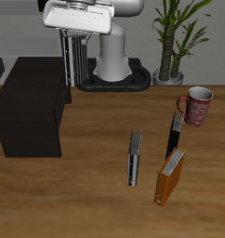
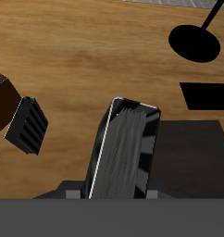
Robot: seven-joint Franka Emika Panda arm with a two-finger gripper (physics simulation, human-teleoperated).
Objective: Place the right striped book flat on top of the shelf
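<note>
My gripper [image 1: 75,35] is shut on the right striped book [image 1: 76,61], which hangs upright below the fingers, just beside the back corner of the shelf [image 1: 29,98], a low black box with a flat top. In the wrist view the book [image 2: 128,143] shows its grey page edges between my gripper's [image 2: 123,190] fingers, with the shelf's dark top [image 2: 192,153] next to it. The book is in the air and touches nothing.
A thin grey book [image 1: 134,156], another striped book [image 1: 175,133] and an orange book [image 1: 169,177] stand on the wooden table nearer the front edge. A red mug [image 1: 195,105] stands beside them. A potted plant [image 1: 172,42] is beside the robot base [image 1: 114,60].
</note>
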